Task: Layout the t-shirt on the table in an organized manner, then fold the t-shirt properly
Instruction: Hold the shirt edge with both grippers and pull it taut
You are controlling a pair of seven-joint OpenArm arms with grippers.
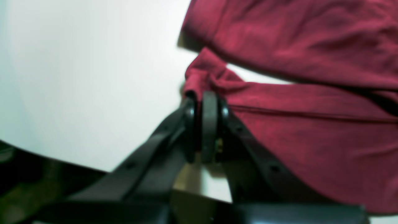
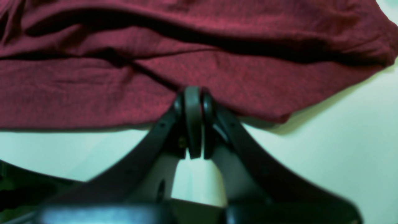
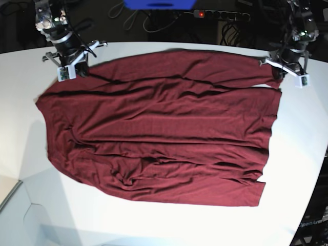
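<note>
The dark maroon t-shirt [image 3: 159, 128] lies spread wide across the white table [image 3: 154, 225], with long creases running side to side. At the shirt's far right corner, my left gripper [image 3: 278, 73] is shut on a bunched bit of the cloth's edge; the left wrist view shows the gripper [image 1: 203, 96] pinching that fold of the t-shirt [image 1: 311, 130]. At the far left corner, my right gripper [image 3: 77, 69] is shut on the hem; up close, the right gripper [image 2: 192, 93] bites the edge of the t-shirt [image 2: 93, 87].
Behind the table lie a power strip [image 3: 220, 14] with a red light, a blue object [image 3: 159, 4] and cables. The table's curved edge runs down the right side [image 3: 312, 169]. Bare white tabletop [image 1: 77, 77] lies beside the left gripper, with dark floor [image 1: 25, 177] beyond its edge.
</note>
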